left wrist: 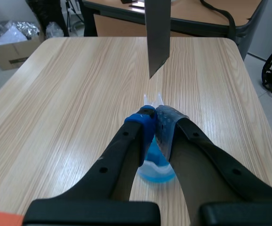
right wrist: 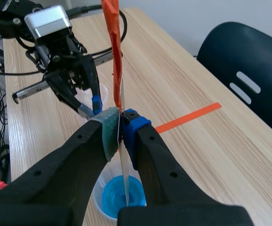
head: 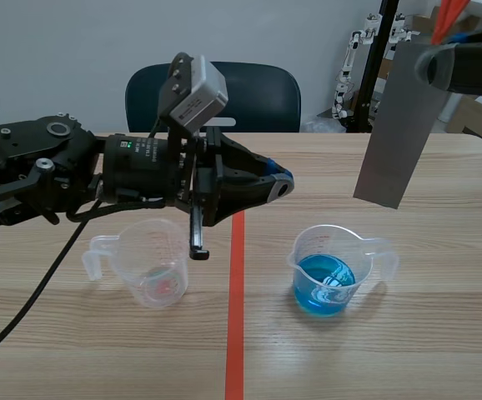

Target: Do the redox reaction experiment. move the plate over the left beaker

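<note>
A grey metal plate [head: 399, 125] hangs upright at the far right, above and behind the beaker of blue liquid [head: 328, 271]. My right gripper [head: 431, 67] is shut on the plate's upper part. In the right wrist view the plate [right wrist: 123, 165] shows edge-on between the fingers, with an orange strip [right wrist: 113, 42] rising from it. The left beaker [head: 149, 267] is clear with red printed markings. My left gripper [head: 281, 185] is shut on nothing and hovers near the table's middle, between the two beakers. In the left wrist view the plate [left wrist: 157, 33] hangs ahead of the shut left gripper [left wrist: 154, 115].
An orange-red tape line [head: 236, 300] runs down the table between the beakers. A dark blue chair [head: 224, 96] stands behind the far edge. The left arm's cable [head: 32, 300] trails over the table at the left. Boxes and equipment stand at the back right.
</note>
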Motion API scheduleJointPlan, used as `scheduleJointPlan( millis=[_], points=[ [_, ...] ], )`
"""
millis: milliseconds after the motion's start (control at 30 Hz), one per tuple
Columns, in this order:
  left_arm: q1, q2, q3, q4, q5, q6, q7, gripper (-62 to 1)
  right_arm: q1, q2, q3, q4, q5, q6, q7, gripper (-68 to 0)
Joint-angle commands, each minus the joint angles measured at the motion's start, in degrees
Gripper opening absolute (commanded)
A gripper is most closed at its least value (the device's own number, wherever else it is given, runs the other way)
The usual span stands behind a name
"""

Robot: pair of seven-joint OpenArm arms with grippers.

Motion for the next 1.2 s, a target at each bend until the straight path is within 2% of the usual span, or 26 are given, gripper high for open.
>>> scheduleJointPlan(
  millis=[0,100,200,433,600,733,867,967,1100,1167],
  points=[
    [0.87,-2.1,-1.55,0.55,-0.76,-0.09,-1.97,-58.4,1.6,-0.92,0.7,0.33,0.81,0.68,-0.7,-66.9],
    [2.67,-5.7,-3.65,0.57,-1.42,-0.09,-5.18,-58.4,2.58,-2.58,0.7,0.33,0.83,0.68,-3.23,-66.9],
    [4.66,-9.81,-5.92,0.57,-3.45,-0.09,-6.88,-58.4,3.26,-4.07,0.7,0.33,0.85,0.68,-4.2,-66.9],
    [11.37,-20.52,-11.39,0.57,-3.56,-0.09,-15.61,-58.4,5.64,-9.07,0.7,0.33,0.9,0.68,-8.59,-66.9],
    [19.65,-27.54,-16.37,0.57,-3.54,-0.09,-23.78,-58.3,6.97,-13.42,0.7,0.33,1.01,0.68,-12.35,-66.9],
    [28.5,-31.41,-21.73,0.55,-3.32,-0.09,-28.52,-58.3,8.61,-17.38,0.7,0.33,1.01,0.68,-16.13,-66.9],
    [38.53,-32.37,-28.02,-0.15,-1.29,-0.09,-32.04,-58.3,9.64,-21.73,0.7,0.33,1.03,0.68,-19.61,-66.9],
    [45.68,-31.76,-32.41,-2.16,1.77,-0.09,-37.2,-58.3,10.14,-25.51,0.7,0.33,1.01,0.42,-23.06,-66.9],
    [53.48,-29.07,-38.6,-6.38,6.58,-0.09,-44.44,-58.2,10.97,-30.36,0.7,0.33,1.01,0.35,-26.97,-66.9],
    [56.54,-26.95,-41.53,-8.68,9.33,-0.09,-48.06,-58.2,11.34,-32.57,0.7,0.33,1.01,-0.5,-28.81,-66.9]
  ],
)
